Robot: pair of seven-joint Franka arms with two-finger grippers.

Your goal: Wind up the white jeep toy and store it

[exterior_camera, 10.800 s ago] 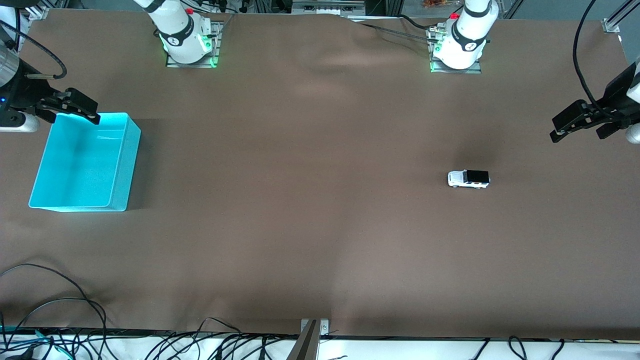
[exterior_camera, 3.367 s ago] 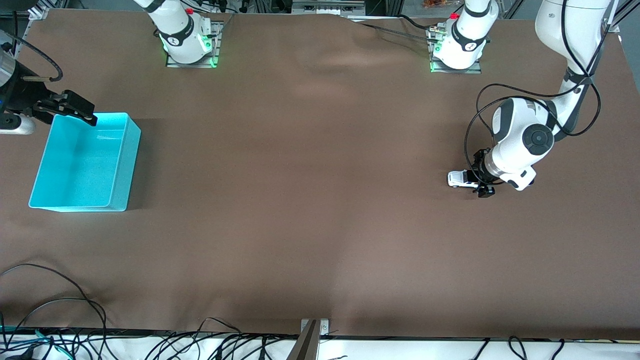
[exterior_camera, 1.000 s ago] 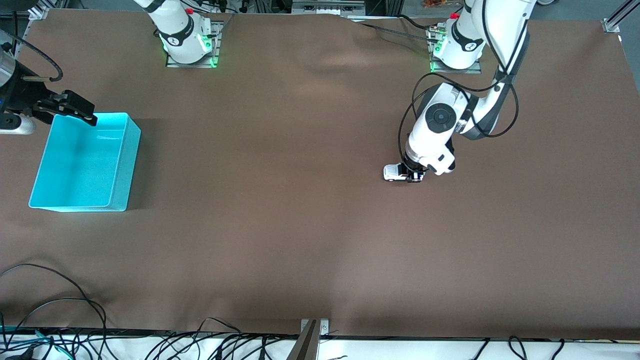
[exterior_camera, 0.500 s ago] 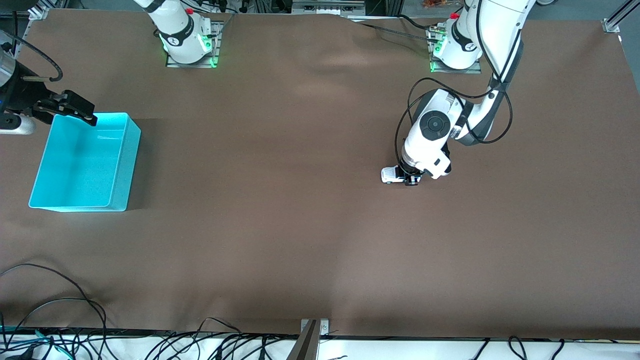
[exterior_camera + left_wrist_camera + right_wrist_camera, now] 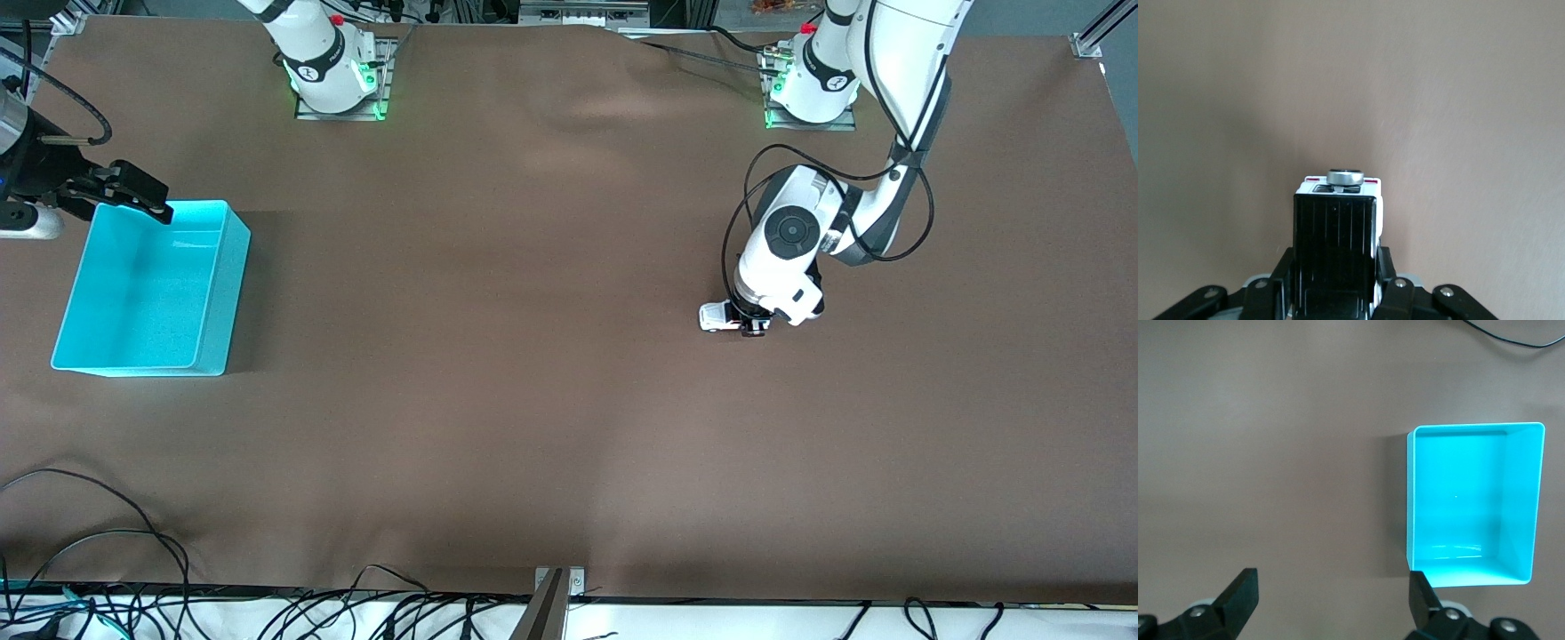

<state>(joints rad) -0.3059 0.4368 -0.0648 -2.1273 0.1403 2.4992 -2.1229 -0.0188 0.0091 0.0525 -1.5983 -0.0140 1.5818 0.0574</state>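
Note:
The white jeep toy [image 5: 717, 317] stands on the brown table toward the left arm's end. My left gripper [image 5: 749, 320] is shut on its black-roofed body, with the white nose sticking out. In the left wrist view the jeep toy [image 5: 1336, 240] fills the space between the black fingers [image 5: 1388, 273], which press on both sides, and its spare wheel faces away. My right gripper [image 5: 133, 191] is open and empty, waiting over the corner of the cyan bin [image 5: 209, 213] that lies farthest from the front camera. The empty cyan bin [image 5: 1475, 500] shows in the right wrist view beside my right gripper [image 5: 1331, 600].
Loose black cables [image 5: 107, 533] lie along the table's edge nearest the front camera. The two arm bases [image 5: 333, 71] stand at the edge farthest from it. The left arm's cable loop [image 5: 889, 204] hangs above the table beside its wrist.
My left gripper has dragged the jeep along the table, first toward the right arm's end, then a little back toward the left arm's end. The right arm has not moved.

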